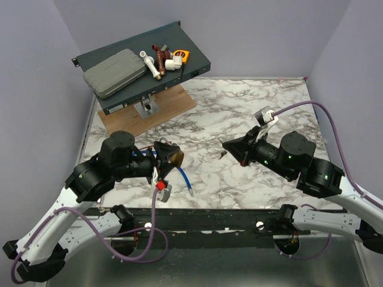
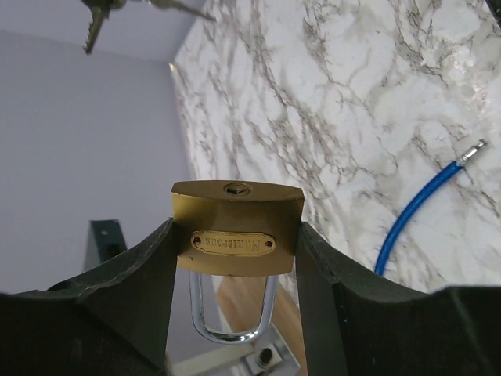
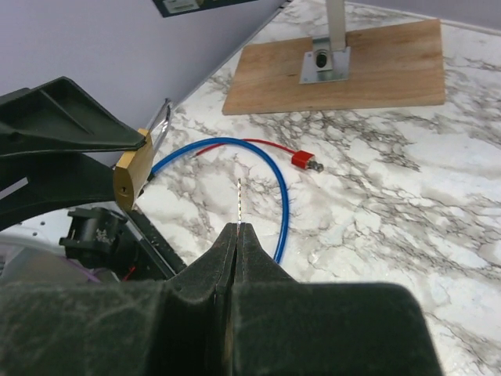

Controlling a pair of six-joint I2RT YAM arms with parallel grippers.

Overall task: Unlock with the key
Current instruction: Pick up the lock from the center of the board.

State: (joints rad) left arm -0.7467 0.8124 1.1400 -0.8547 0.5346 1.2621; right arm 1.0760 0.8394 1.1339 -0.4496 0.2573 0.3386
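My left gripper (image 1: pixel 169 156) is shut on the brass padlock (image 1: pixel 176 157) and holds it off the table. In the left wrist view the padlock (image 2: pixel 237 227) sits between both fingers (image 2: pixel 141 274), keyhole in sight at the top and silver shackle pointing down the picture. My right gripper (image 1: pixel 227 146) is shut on the thin silver key (image 1: pixel 222 154). In the right wrist view the key (image 3: pixel 239 200) sticks out edge-on from the closed tips. It points across the table, and the padlock (image 3: pixel 131 176) lies to its left, a clear gap away. The key also shows far off in the left wrist view (image 2: pixel 94 27).
A blue cable (image 1: pixel 186 179) and a red connector (image 1: pixel 160 186) lie on the marble beneath the left gripper. A wooden board with a metal bracket (image 1: pixel 149 110) lies at the back left. Behind it, a dark rack case (image 1: pixel 191 63) holds a grey box and pipe fittings.
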